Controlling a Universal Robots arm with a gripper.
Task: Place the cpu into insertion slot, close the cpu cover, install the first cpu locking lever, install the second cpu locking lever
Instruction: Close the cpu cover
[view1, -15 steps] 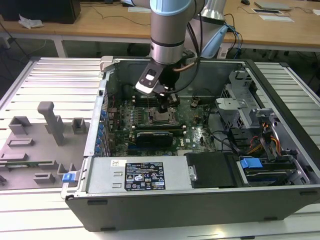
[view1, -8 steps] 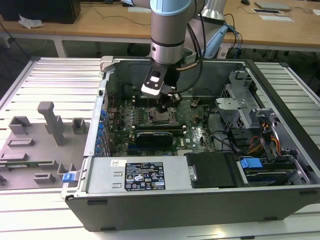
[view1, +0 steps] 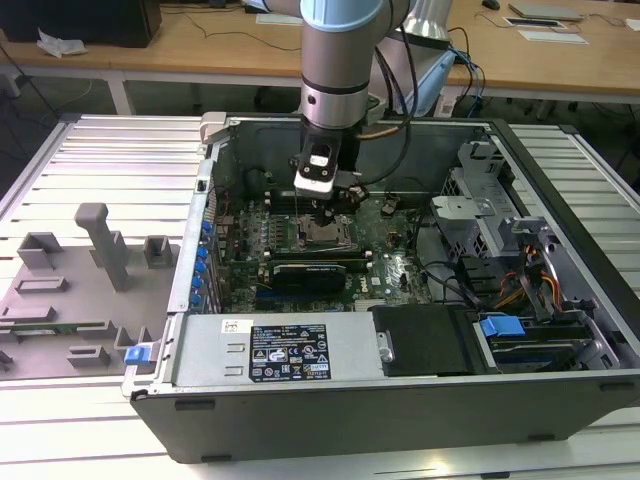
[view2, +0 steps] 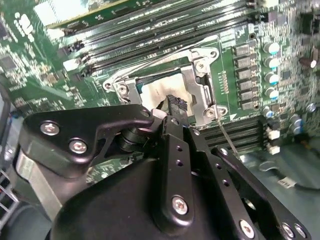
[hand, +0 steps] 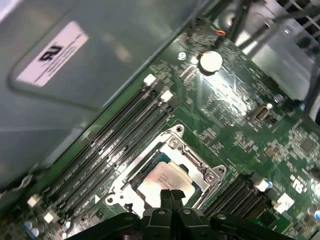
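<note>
Pointing end effector (hand: 172, 195) at cpu (hand: 161, 178), cpu cover (hand: 199, 166) down, memory slots (hand: 120, 140) beside.

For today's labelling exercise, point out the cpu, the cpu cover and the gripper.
cpu (hand: 161, 179), first wrist view, middle of its pale top.
cpu cover (hand: 202, 167), first wrist view, silvery side bar.
gripper (hand: 171, 195), first wrist view, between its fingertips.
</note>
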